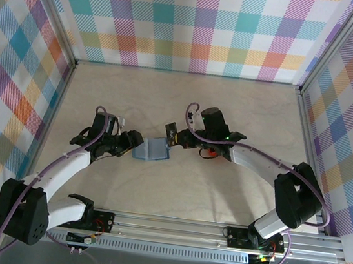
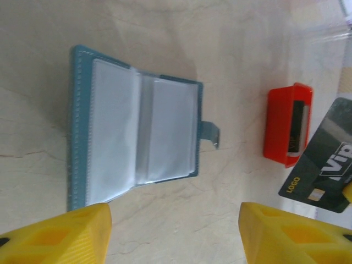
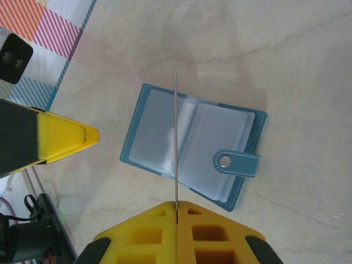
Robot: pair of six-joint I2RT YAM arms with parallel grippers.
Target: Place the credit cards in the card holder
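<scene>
The card holder (image 1: 152, 148) lies open on the table, a blue-teal case with pale clear pockets (image 2: 137, 132) and a clasp tab (image 3: 236, 163). My right gripper (image 3: 177, 204) is shut on a dark grey credit card (image 3: 176, 132), which it holds edge-up just above the open holder. The card's face, printed VIP and LOGO (image 2: 324, 162), shows in the left wrist view. My left gripper (image 2: 175, 234) is open with nothing between its yellow fingers (image 2: 60, 234). It hovers at the holder's left side (image 1: 134, 145), and the right gripper (image 1: 177, 137) is at the holder's right.
A small red tray (image 2: 280, 124) stands on the table to the right of the holder, with the grey edge of something thin showing inside it. Checked walls enclose the pale table (image 1: 232, 107) on three sides. The arms' rail (image 1: 170, 225) runs along the near edge.
</scene>
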